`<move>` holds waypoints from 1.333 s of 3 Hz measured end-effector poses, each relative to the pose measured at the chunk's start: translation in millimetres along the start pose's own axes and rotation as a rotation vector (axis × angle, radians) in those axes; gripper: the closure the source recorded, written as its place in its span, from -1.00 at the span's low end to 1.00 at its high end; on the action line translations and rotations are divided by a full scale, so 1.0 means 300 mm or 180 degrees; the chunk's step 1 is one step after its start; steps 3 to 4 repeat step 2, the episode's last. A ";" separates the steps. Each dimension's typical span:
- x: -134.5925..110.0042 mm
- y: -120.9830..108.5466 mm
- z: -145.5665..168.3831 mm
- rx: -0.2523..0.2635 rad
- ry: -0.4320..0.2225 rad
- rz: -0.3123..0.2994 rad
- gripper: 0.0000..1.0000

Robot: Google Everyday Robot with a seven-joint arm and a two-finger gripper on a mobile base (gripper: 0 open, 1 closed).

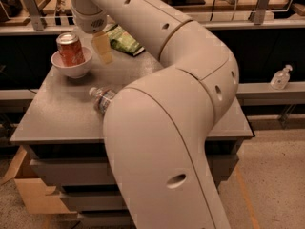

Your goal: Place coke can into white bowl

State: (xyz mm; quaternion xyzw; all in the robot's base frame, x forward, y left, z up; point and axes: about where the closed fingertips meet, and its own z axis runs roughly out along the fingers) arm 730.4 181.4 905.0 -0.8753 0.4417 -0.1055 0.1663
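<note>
The coke can [70,49], red with a silver top, stands upright inside the white bowl [71,68] at the far left of the grey table [57,113]. My gripper [90,49] hangs from the wrist just right of the can and above the bowl's right rim. One pale yellow finger [102,47] shows clearly, apart from the can with a small gap. The other finger is hidden behind the can. The gripper is open and holds nothing. My large cream arm covers the middle and right of the table.
A clear plastic water bottle [101,99] lies on the table in front of the bowl, partly hidden by my arm. A green snack bag [123,41] lies behind the gripper. Another small bottle [280,77] stands on a ledge at right. A cardboard box [28,194] sits at the lower left.
</note>
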 end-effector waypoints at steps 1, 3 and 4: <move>0.106 0.077 -0.049 0.0067 0.0010 0.0302 -1.00; 0.215 0.156 -0.100 0.0113 0.0040 0.0594 -1.00; 0.215 0.156 -0.100 0.0113 0.0040 0.0594 -1.00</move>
